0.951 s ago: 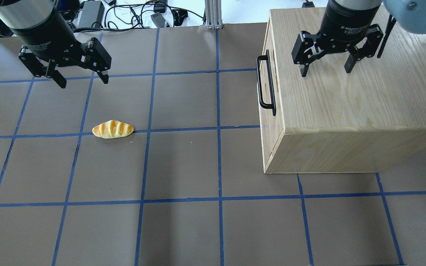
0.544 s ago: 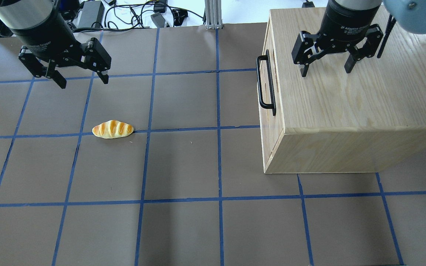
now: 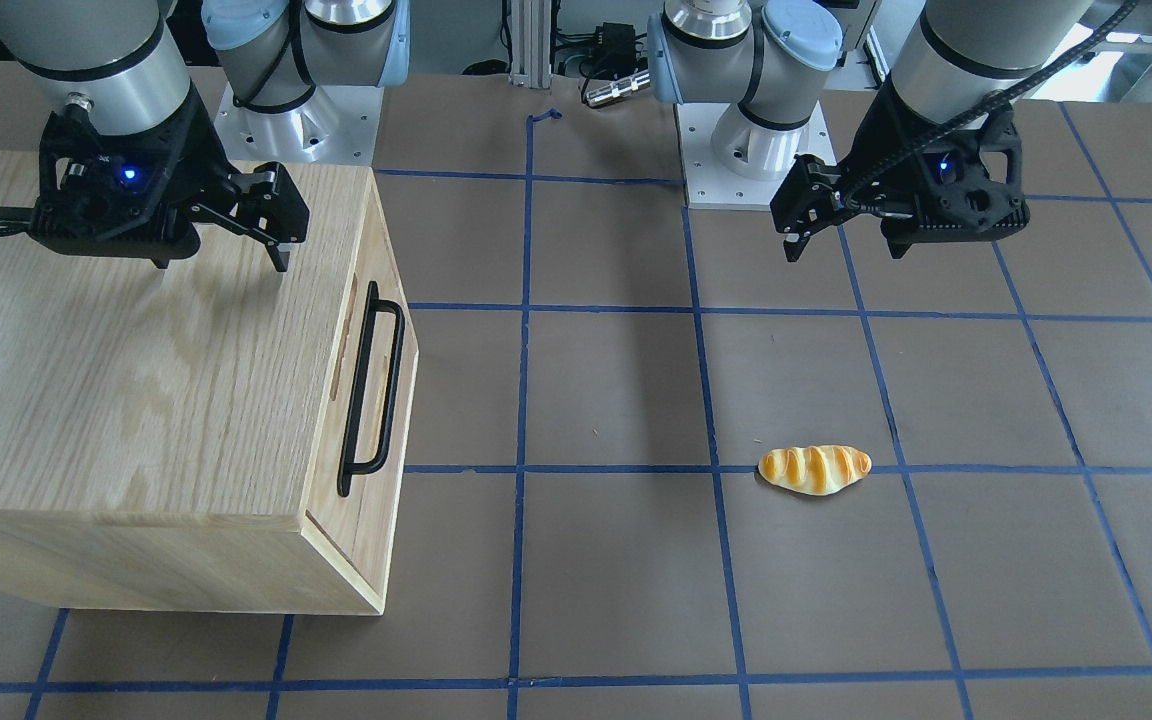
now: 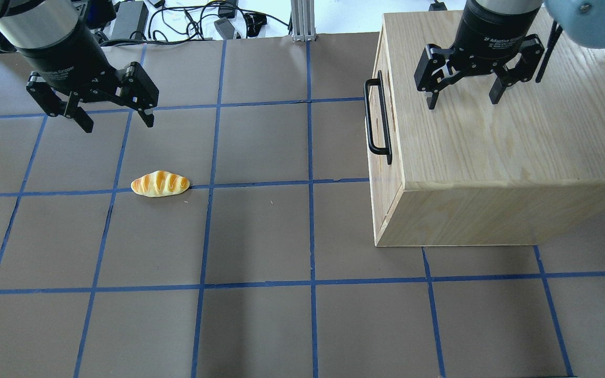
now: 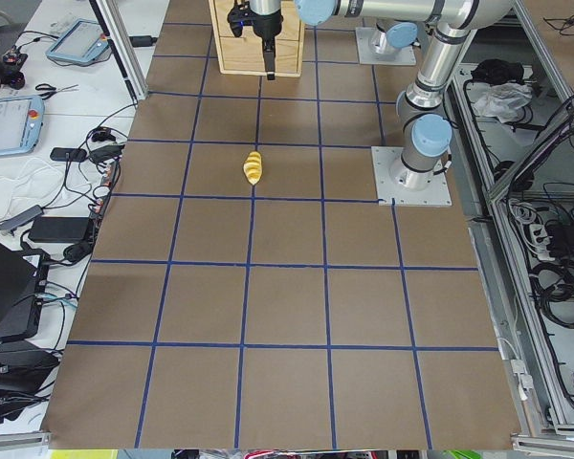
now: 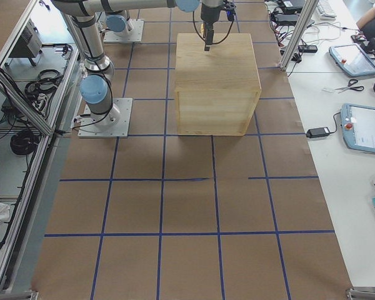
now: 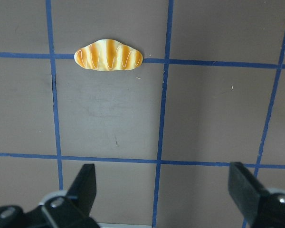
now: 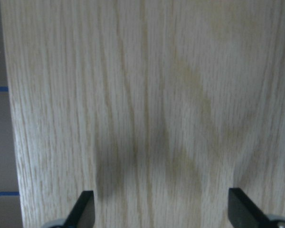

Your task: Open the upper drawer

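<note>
Upper drawer (image 3: pixel 364 370) closed, front facing table centre. Probably rigid and light on its slides. Grab black bar handle (image 3: pixel 389 388) mid-span, pull straight. My right pincer (image 4: pixel 462 100) spread above cabinet (image 4: pixel 502 142) top. Left pincer (image 4: pixel 118 125) spread, empty.

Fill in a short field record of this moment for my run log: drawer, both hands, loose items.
upper drawer: shut, front flush with the cabinet
handle: black bar on the drawer front, untouched
left hand: open, empty, above bare table
right hand: open, empty, above the cabinet top, clear of the handle
bread roll: lying on the table, apart from both hands
task state: pull not yet begun
</note>
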Motion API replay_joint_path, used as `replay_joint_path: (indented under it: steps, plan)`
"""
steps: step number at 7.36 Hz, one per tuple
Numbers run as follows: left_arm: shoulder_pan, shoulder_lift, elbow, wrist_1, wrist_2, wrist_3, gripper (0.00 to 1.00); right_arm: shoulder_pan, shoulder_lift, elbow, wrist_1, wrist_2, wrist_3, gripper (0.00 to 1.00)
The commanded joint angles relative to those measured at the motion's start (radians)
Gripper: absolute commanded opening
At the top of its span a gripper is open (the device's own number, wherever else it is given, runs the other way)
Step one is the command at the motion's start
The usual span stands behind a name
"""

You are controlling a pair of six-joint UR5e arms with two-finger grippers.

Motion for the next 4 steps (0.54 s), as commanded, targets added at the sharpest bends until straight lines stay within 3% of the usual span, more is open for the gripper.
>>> replay_joint_path:
  steps: [1, 4]
  plan:
    - [0.009, -0.009, 0.01, 0.022, 0.004, 0.005, 1.0, 0.0, 0.0, 0.0, 0.0, 0.0, -0.001, 1.0]
    - [0.039, 0.008, 0.012, 0.013, 0.006, 0.004, 1.0, 0.0, 0.0, 0.001, 0.0, 0.0, -0.001, 1.0]
